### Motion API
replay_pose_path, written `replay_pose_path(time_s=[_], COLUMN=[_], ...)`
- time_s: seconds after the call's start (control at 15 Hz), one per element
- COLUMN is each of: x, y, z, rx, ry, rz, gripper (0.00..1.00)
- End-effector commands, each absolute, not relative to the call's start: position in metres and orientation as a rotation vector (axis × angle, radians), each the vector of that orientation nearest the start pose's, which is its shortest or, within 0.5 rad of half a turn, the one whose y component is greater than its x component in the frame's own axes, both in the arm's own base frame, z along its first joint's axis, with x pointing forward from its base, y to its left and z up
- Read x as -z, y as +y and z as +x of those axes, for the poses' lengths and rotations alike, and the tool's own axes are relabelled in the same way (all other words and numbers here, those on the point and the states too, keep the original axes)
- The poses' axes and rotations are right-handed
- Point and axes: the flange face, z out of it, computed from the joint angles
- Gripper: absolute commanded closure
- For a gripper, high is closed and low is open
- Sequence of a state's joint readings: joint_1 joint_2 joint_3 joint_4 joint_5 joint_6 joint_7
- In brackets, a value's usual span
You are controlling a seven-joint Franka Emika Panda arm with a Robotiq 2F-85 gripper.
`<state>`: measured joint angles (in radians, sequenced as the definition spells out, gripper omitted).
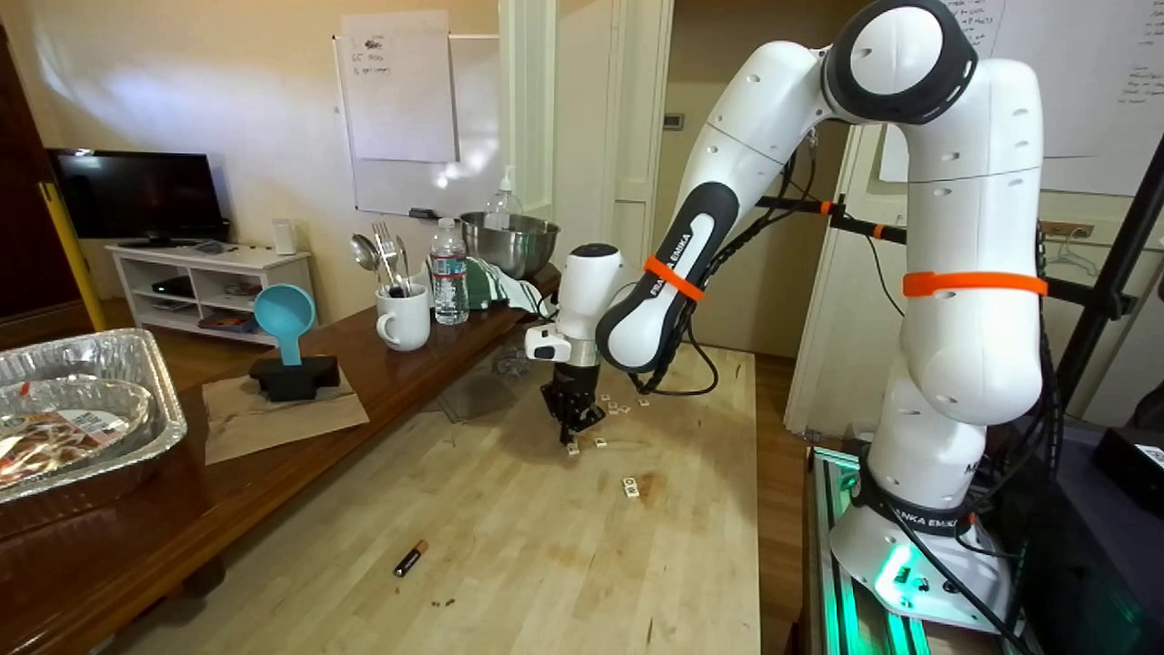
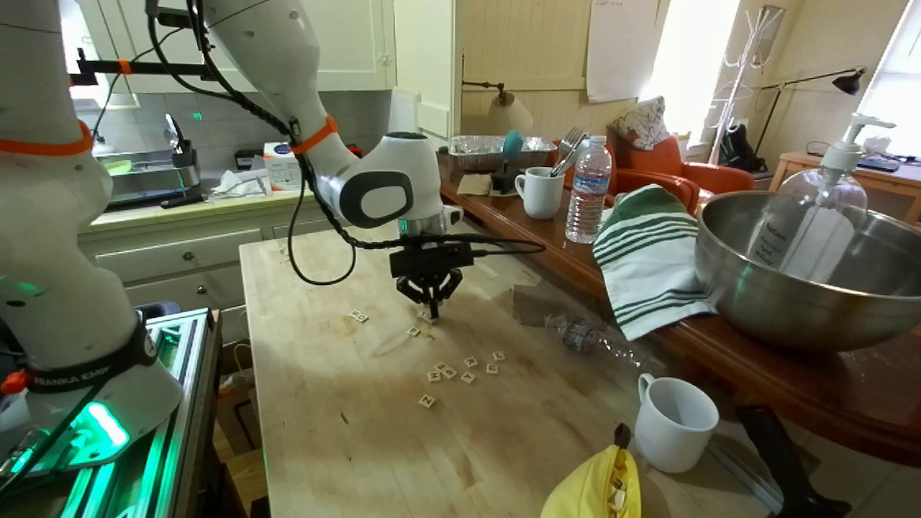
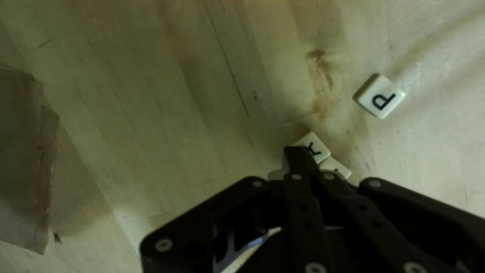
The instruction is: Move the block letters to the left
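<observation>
The block letters are small cream tiles with dark letters on the wooden table. Several lie in a loose group [image 2: 449,373] in an exterior view, with a tile marked N [image 2: 427,401] beside it. A pair of tiles [image 1: 630,487] lies apart, and it also shows in an exterior view [image 2: 358,316]. In the wrist view a P tile [image 3: 382,96] lies apart from a K tile [image 3: 319,148] and a partly hidden tile [image 3: 337,167], which touch each other. My gripper [image 3: 297,151] points down with its fingers together. Its tip covers part of the K tile; contact is unclear.
A battery [image 1: 410,558] lies on the table. A brown sheet [image 3: 26,163], a fallen plastic bottle [image 2: 586,339], a white mug [image 2: 676,424] and a yellow pouch [image 2: 590,489] are also there. A raised dark wood counter [image 1: 364,364] borders the table, holding a steel bowl [image 2: 791,309].
</observation>
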<state>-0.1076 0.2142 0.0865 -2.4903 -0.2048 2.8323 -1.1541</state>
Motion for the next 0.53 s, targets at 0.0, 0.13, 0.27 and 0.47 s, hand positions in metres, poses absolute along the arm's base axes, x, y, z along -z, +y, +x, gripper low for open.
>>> replay_pose_path(time_s=[0.0, 0.13, 0.27, 0.47], x=[-0.1997, -0.1994, -0.1996, -0.1995], y=[0.0072, 0.0086, 0.0091, 0.0103], z=[0.4712, 0.471, 0.471, 0.4713], rx=[0.084, 0.083, 0.082, 0.079], ry=[-1.997, -2.001, -2.002, -2.003], rz=[-2.533, -2.53, -2.529, -2.527], gripper=[1.0, 1.0, 1.0, 1.0])
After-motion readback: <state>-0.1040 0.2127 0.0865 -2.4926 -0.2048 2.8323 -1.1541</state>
